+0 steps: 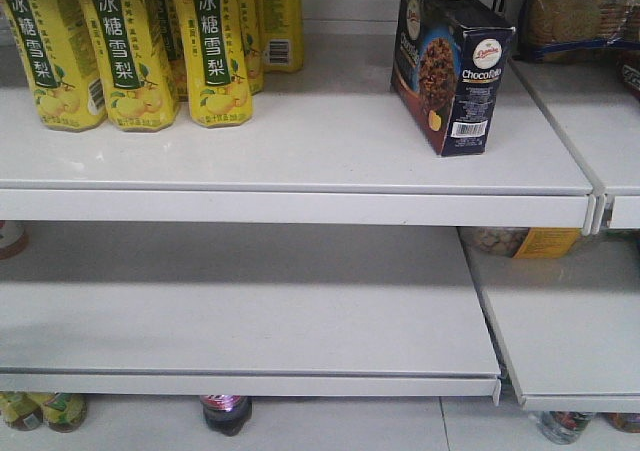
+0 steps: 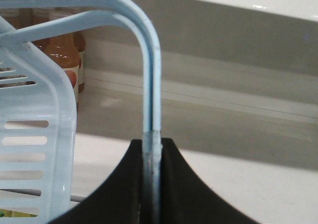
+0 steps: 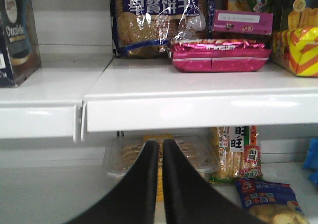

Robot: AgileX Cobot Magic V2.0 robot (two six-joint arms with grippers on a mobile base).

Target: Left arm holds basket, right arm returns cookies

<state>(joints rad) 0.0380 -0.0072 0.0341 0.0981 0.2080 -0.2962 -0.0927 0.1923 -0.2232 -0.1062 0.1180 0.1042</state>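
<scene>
Cookies (image 1: 452, 63) stand upright on the upper shelf (image 1: 300, 161), up and left of the clenched, empty right end effector (image 3: 160, 157), which is still moving while the left end effector (image 2: 151, 184) grips the basket (image 2: 35, 134) handle.

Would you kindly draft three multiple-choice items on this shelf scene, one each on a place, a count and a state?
1. Where does the cookies carton stand?
A. On the top shelf, right of the yellow bottles
B. In the basket
C. On the floor

2. How many yellow bottles stand in the front row, in the front view?
A. One
B. Three
C. Six

3. What is the left gripper doing?
A. Hanging open and empty
B. Shut on the basket handle
C. Holding a bottle

Answers:
1 A: the carton stands upright on the top shelf, apart from the bottles.
2 B: three labelled bottles line the front.
3 B: the blue handle runs down between the black fingers.
</scene>
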